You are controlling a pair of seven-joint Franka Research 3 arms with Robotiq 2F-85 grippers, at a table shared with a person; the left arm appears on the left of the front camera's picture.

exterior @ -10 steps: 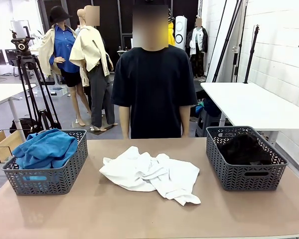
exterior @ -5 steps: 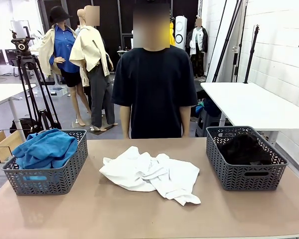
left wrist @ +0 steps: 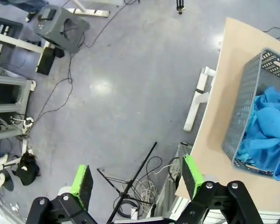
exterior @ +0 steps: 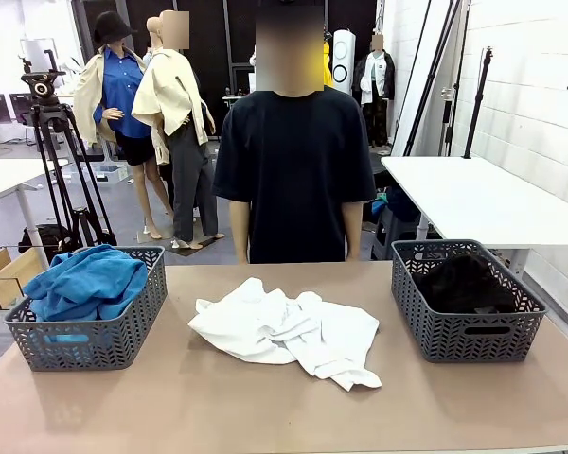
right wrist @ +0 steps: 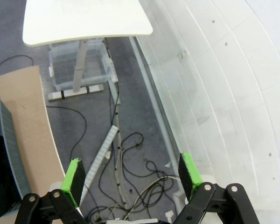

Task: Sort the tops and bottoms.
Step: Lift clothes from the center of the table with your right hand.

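White tops (exterior: pixel 289 333): crumpled heap at table centre, between the two baskets; long axis runs left-right, trailing toward the robot's right.
Blue tops (exterior: pixel 85 282): in the left basket (exterior: pixel 123 331).
Bottoms (exterior: pixel 464 284): black, in the right basket (exterior: pixel 473 336).
Left gripper (left wrist: pixel 137 179): jaws fully apart, empty, hanging off the table's left edge over the floor.
Right gripper (right wrist: pixel 130 175): jaws fully apart, empty, off the right edge.
Key relation: heap lies inboard of both grippers; neither is clearly nearer.
Person (exterior: pixel 293 170): stands at the far side.
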